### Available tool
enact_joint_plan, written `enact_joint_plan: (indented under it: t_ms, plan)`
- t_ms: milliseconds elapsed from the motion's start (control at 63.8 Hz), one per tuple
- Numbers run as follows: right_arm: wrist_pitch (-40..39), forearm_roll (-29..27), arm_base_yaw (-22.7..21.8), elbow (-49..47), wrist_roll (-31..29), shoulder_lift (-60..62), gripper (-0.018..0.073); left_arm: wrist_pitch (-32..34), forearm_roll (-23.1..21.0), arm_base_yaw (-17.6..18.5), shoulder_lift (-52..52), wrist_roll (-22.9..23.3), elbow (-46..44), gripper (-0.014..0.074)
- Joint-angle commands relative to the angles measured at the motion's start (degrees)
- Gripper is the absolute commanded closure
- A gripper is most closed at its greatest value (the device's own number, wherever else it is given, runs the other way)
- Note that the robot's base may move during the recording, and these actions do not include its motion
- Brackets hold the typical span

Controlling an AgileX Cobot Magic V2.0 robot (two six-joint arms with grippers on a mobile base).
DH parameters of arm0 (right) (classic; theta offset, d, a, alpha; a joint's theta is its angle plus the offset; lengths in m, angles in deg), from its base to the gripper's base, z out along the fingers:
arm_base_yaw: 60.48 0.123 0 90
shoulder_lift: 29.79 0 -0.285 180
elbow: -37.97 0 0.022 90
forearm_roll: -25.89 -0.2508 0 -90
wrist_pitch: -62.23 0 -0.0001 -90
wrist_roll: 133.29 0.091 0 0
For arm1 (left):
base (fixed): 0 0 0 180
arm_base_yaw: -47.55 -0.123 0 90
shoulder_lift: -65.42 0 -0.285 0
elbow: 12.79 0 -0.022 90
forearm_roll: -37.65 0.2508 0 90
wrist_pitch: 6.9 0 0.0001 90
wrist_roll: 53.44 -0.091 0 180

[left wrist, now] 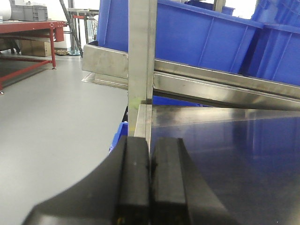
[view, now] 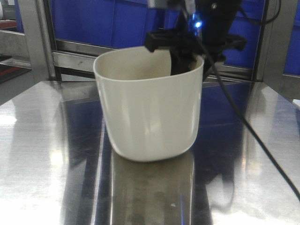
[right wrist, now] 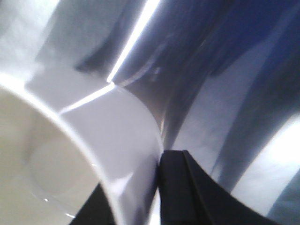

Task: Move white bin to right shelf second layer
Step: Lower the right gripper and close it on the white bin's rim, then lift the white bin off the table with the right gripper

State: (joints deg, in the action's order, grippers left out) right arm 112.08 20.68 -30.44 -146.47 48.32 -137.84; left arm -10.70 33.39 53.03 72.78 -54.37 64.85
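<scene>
Steel tabletop (view: pixel 47 154) fills the front view, with blue crates (view: pixel 93 23) on the rack behind it. No roller level identifiable in any view, so the target shelf is out of sight for now.

White bin (view: pixel 150 112) hangs just over the tabletop near its middle. Base appears to be off the steel, possibly a slight tilt.

Step in hand, as I judge it: grasp made, lift already begun. Next move calls for a straight lift further above the table, then a carry to the right while keeping the mouth level. A one-sided rim hold may let the bin swing.

My right pincer (right wrist: pixel 140 178) holds the far right rim, one finger inside, one outside, narrow and gripping the wall.

My left pincer (left wrist: pixel 150 157) is idle at the table's left edge, pressed together on nothing.
</scene>
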Motion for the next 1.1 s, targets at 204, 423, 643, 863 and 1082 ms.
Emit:
enact_joint_plan:
  t_ms: [204, 423, 643, 863, 1082]
  plan:
    - [-5.8, 3.8, 0.0, -2.0, 0.0, 13.5, 0.0503, 4.9, -0.1, 0.3, -0.1, 0.4, 2.1, 0.0512]
    - [-7.4, 3.9, -2.2, 0.7, 0.0, 23.7, 0.0503, 4.9, -0.1, 0.3, -0.1, 0.4, 2.1, 0.0512]
    - [-11.9, 3.9, -8.3, 11.0, 0.0, 36.3, 0.0503, 4.9, -0.1, 0.3, -0.1, 0.4, 2.1, 0.0512]
    - [-14.1, 3.6, -17.0, 24.0, 0.0, 51.4, 0.0503, 4.9, -0.1, 0.3, -0.1, 0.4, 2.1, 0.0512]
    - [-15.7, 3.6, -21.3, 34.0, 0.0, 63.0, 0.0503, 4.9, -0.1, 0.3, -0.1, 0.4, 2.1, 0.0512]
